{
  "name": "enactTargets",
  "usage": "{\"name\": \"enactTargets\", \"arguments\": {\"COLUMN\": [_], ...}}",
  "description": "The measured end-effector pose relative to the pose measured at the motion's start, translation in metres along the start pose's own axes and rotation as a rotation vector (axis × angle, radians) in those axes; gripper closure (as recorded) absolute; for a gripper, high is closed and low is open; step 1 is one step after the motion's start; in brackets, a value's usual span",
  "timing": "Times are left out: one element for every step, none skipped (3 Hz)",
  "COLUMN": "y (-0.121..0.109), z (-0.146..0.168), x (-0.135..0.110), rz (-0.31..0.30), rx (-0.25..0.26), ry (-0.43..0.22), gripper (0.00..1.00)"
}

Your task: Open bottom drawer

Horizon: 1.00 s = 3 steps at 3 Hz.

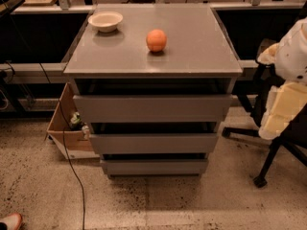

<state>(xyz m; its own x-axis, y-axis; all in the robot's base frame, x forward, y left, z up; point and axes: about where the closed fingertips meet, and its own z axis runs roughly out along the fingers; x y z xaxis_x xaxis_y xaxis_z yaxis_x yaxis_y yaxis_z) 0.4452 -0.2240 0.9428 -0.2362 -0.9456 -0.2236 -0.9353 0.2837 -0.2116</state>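
The grey cabinet (153, 56) stands in the middle of the camera view with three drawers stacked in its front. The bottom drawer (153, 166) is the lowest and slimmest, with a flat handleless grey front just above the floor. It looks pushed in, with a thin dark gap above it. The middle drawer (153, 143) and the taller top drawer (152, 108) sit above it. My gripper (283, 113) shows as a cream part hanging under the white arm (292, 51) at the right edge. It is to the right of the cabinet, apart from it, higher than the cabinet top.
An orange (156, 40) and a white bowl (105, 21) sit on the cabinet top. An open cardboard box (67, 128) and a black cable (72, 176) lie on the floor to the left. A black office chair base (264, 176) stands at the right. A bench runs behind.
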Motion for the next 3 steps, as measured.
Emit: {"name": "enactTargets", "arguments": {"y": [0.02, 0.027, 0.028], "z": [0.051, 0.076, 0.075], "x": [0.016, 0.004, 0.006], "rz": [-0.004, -0.147, -0.179], "rx": [-0.04, 0.001, -0.003], "ry": [-0.078, -0.201, -0.187], "gripper": [0.0, 0.0, 0.0]}}
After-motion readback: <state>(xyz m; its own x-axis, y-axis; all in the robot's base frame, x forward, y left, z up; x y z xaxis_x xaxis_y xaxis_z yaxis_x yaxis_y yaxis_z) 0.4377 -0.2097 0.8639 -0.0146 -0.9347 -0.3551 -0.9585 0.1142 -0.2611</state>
